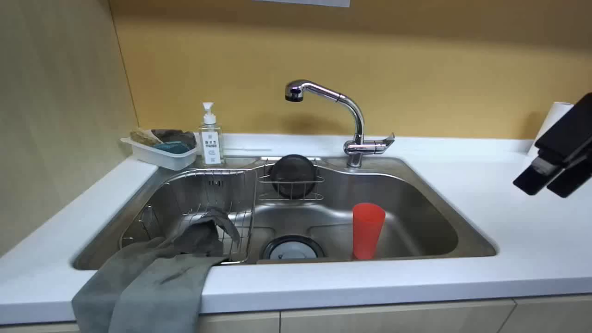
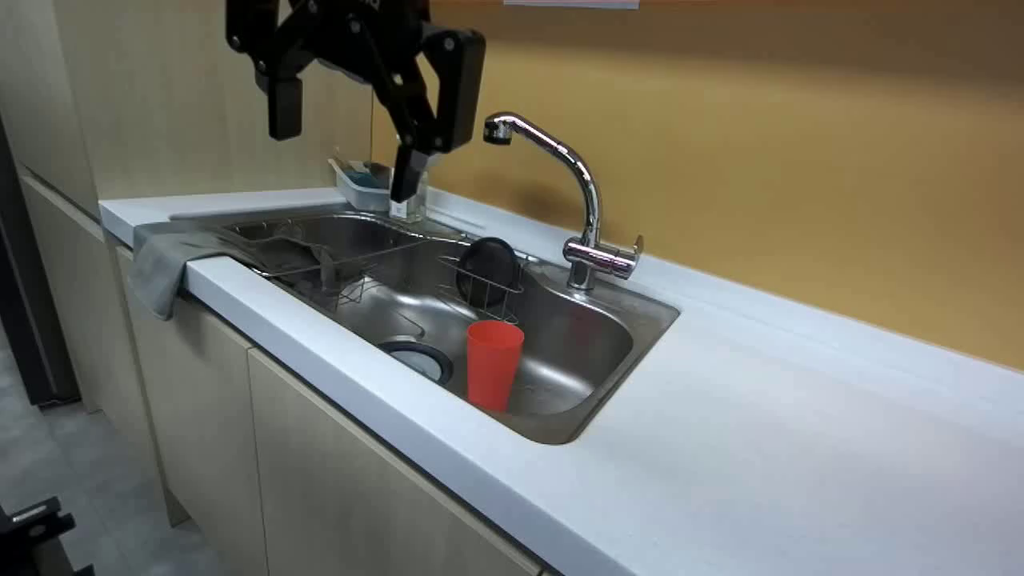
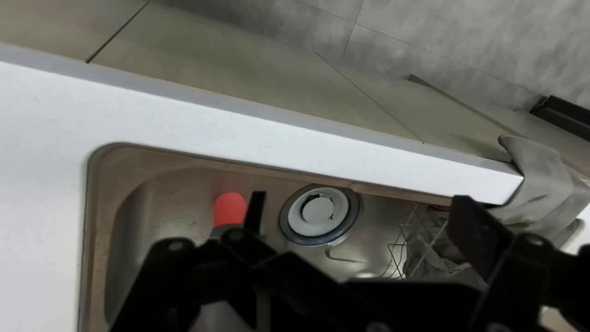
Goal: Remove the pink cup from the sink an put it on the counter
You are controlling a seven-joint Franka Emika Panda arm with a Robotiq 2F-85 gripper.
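Note:
The pink cup looks red-coral and stands in the right part of the steel sink, near its front wall. It also shows in an exterior view and, partly hidden by a finger, in the wrist view. The white counter surrounds the sink and also shows in an exterior view. My gripper is open and empty, high above the sink and apart from the cup. In the wrist view its fingers are wide apart, with the cup beside one finger. Its tips show at an exterior view's right edge.
A chrome faucet rises behind the sink. A wire rack and a grey cloth occupy the sink's left part. A black round item sits in a back rack. A soap bottle and white tray stand at back left.

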